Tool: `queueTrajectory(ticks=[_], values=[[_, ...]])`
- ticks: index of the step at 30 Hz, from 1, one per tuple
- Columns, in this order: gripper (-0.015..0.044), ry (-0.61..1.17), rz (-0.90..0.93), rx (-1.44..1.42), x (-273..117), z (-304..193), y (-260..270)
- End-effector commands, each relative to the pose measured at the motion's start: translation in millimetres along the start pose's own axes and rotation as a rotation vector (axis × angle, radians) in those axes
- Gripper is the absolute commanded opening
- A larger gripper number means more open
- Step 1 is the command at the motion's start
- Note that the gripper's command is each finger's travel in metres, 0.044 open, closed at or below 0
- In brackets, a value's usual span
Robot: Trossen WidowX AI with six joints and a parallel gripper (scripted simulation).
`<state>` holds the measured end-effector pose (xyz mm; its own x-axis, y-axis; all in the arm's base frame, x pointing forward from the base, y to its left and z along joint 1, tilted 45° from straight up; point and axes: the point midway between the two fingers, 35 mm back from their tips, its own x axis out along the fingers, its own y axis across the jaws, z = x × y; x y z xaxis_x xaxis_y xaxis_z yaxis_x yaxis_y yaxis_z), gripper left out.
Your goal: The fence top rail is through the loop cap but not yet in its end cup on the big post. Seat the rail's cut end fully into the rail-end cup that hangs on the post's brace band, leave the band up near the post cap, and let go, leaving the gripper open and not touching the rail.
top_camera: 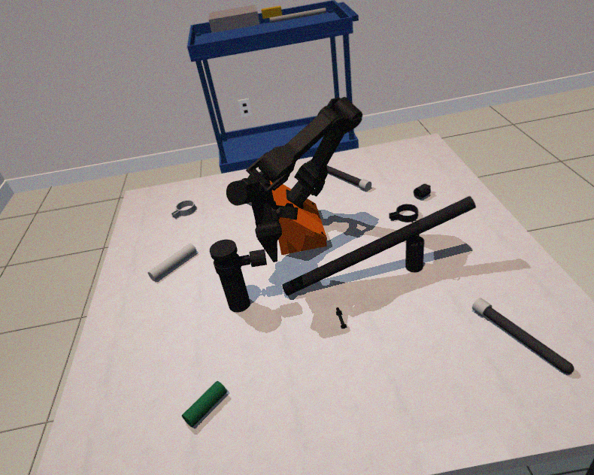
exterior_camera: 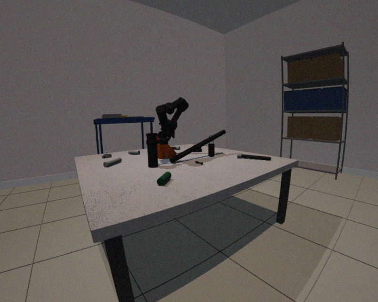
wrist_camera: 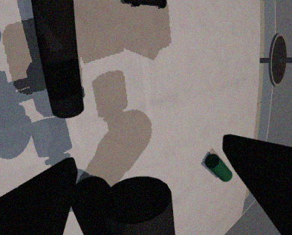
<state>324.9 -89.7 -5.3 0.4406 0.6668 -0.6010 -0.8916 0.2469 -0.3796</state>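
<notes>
The black rail slants through the loop cap on the small post. Its low end is at or just above the table, apart from the cup. The big post stands upright, with its round cap on top. The brace band sits just below the cap. The rail-end cup sticks out towards the arm. My gripper is open beside the cup, off the rail. Whether a finger touches the cup is unclear.
A bolt lies in front of the rail. A green cylinder, a white cylinder, a grey band and a black band lie around. A dark rod with a white end lies at right.
</notes>
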Motion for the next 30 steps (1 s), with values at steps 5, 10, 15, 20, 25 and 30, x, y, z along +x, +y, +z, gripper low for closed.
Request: queueTrajectory(ticks=[5, 10, 15, 20, 25, 30], values=[[0.0440, 0.000, -0.003, 0.059, -10.4, 11.5, -6.7], [0.0440, -0.014, 0.002, 0.541, -39.4, 45.8, -22.6], [0.0440, -0.027, 0.015, 1.043, -69.9, 86.4, -32.8], [0.0440, -0.034, 0.031, 1.474, -95.6, 124.4, -36.0], [0.0440, -0.035, 0.032, 1.490, -96.6, 125.9, -36.0], [0.0440, -0.035, 0.032, 1.490, -96.6, 125.9, -36.0]])
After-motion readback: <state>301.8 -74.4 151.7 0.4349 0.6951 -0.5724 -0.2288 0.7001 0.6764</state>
